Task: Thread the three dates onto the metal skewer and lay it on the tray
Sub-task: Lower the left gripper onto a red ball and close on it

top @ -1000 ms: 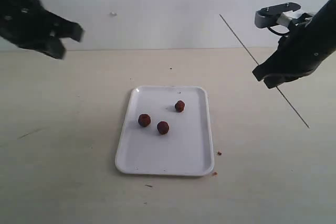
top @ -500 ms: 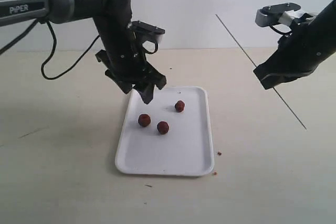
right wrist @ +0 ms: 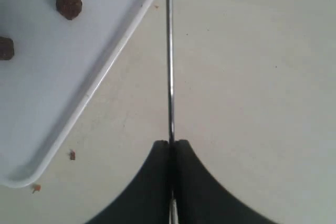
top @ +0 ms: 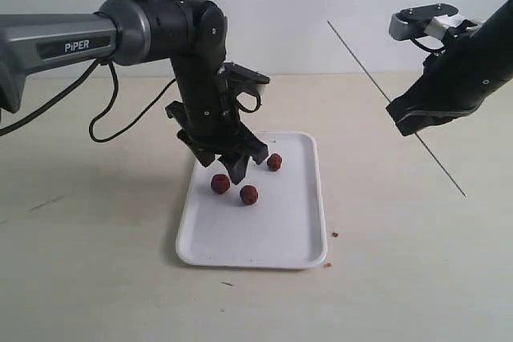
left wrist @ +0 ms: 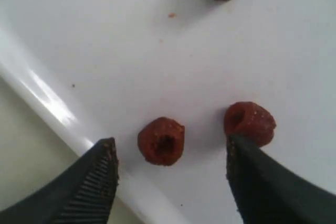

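On tray (top: pixel 280 230), three dates (top: pixel 249 195) loose, none threaded; left hand (top: pixel 235 167) spread wide, straddling one. Far right, right hand (right wrist: pixel 170 145) pinches metal skewer (right wrist: pixel 169 56) aloft over desk (top: pixel 96 262). Threading, laying outstanding.

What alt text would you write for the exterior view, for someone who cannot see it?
The left gripper, open, hangs low over a white tray holding three dates, just above the leftmost one. To the right, the right gripper holds a thin metal skewer slanted in the air.
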Available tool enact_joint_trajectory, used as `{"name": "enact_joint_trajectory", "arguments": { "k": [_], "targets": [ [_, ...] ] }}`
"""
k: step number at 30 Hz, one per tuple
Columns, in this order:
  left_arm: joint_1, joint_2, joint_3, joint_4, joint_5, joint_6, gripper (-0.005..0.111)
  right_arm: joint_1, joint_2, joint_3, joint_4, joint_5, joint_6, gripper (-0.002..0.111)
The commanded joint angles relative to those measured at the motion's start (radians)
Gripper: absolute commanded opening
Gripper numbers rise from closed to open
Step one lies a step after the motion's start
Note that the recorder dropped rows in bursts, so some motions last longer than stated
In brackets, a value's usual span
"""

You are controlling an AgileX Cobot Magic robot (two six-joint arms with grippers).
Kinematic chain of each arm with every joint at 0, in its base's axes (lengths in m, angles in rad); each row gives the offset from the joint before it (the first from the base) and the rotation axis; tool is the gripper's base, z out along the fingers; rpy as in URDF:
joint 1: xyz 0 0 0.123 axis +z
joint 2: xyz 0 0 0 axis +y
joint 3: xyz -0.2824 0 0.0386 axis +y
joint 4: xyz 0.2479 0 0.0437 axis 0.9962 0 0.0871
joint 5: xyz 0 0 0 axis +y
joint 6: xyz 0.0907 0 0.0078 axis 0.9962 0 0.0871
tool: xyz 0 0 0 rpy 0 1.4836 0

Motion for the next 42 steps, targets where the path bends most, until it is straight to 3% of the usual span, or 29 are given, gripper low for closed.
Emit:
{"name": "enact_joint_trajectory", "arguments": {
  "k": [1,42],
  "targets": [
    [-0.002,-0.003,-0.008,0.012,-0.008,-0.008,0.061,-0.004,0.002,0.004,0.012,0.001,-0.007,0.000],
    [0.001,0.088,-0.008,0.025,-0.006,-0.060,0.061,-0.004,0.002,0.004,0.024,-0.005,-0.014,0.000]
  ]
}}
